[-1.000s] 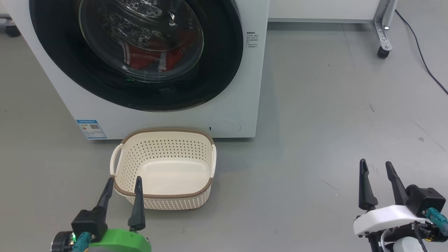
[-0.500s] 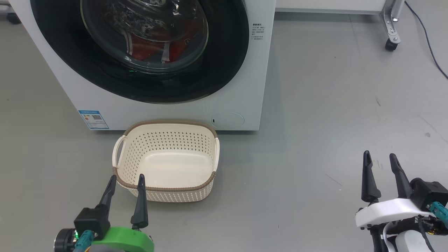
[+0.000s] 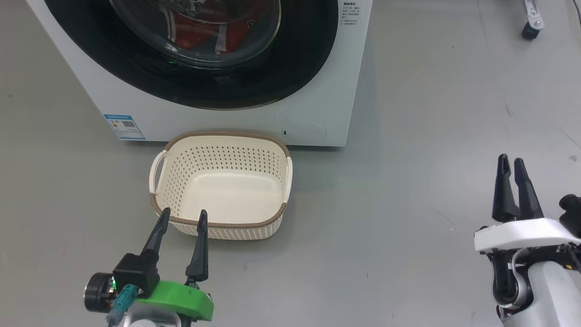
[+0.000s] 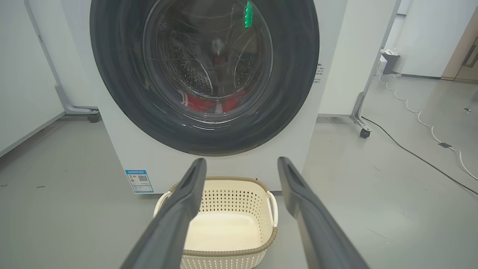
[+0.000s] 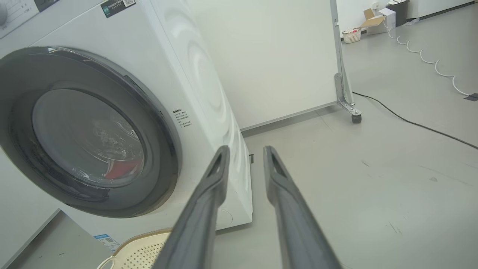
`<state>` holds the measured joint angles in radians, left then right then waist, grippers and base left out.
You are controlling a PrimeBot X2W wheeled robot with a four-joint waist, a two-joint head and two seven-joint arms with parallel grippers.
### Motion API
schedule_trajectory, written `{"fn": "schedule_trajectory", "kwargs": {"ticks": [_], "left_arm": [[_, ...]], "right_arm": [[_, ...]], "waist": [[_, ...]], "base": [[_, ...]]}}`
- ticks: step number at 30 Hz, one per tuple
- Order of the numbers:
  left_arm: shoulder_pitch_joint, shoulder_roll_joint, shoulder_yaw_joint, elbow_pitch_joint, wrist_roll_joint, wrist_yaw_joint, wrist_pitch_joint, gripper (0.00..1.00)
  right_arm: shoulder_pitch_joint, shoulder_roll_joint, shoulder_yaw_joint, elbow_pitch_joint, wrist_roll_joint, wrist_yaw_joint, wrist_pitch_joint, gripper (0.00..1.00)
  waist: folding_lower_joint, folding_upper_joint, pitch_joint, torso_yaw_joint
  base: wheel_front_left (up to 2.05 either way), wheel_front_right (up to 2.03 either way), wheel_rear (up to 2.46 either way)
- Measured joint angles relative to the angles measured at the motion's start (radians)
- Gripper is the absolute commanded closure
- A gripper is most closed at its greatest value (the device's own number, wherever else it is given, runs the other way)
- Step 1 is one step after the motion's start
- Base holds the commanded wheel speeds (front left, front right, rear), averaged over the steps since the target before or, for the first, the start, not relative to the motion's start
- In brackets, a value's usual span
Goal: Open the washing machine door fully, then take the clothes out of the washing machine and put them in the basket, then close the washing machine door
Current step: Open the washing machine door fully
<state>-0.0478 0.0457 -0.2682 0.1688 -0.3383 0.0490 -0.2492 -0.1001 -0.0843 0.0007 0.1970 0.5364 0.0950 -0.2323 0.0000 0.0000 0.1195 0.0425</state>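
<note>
- The washing machine door [image 4: 204,74] sits shut on the washing machine [image 3: 227,120], upper centre of the head view, so the opening step is not yet done.
- The clothes [image 4: 213,102] lie red behind the glass (trapped until that door swings).
- The basket [image 3: 218,225] stands empty on the floor [image 3: 408,181] just before the machine, likely placed for a short carry.
- The left hand [image 3: 184,211], spread wide and empty, hovers by the basket's near rim.
- The right hand [image 3: 509,158], narrowly parted and empty, hangs at lower right.

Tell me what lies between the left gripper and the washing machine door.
The empty basket stands between them on the floor, seen in head and left wrist views.
</note>
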Motion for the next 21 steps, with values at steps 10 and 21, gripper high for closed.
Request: {"fn": "schedule_trajectory", "kwargs": {"ticks": [10, 21], "left_arm": [[-0.047, 0.0, -0.026, -0.023, -0.002, 0.0, 0.0, 0.0], [-0.107, -0.002, -0.066, -0.062, -0.05, 0.017, 0.0, 0.0]], "right_arm": [[-0.133, -0.007, -0.033, -0.011, 0.153, 0.013, 0.085, 1.0], [-0.352, -0.002, -0.14, -0.023, 0.451, 0.018, 0.256, 1.0]], "waist": [[0.0, 0.0, 0.067, 0.038], [0.0, 0.0, 0.174, 0.082]], "base": [[0.0, 0.0, 0.0], [0.0, 0.0, 0.0]]}}
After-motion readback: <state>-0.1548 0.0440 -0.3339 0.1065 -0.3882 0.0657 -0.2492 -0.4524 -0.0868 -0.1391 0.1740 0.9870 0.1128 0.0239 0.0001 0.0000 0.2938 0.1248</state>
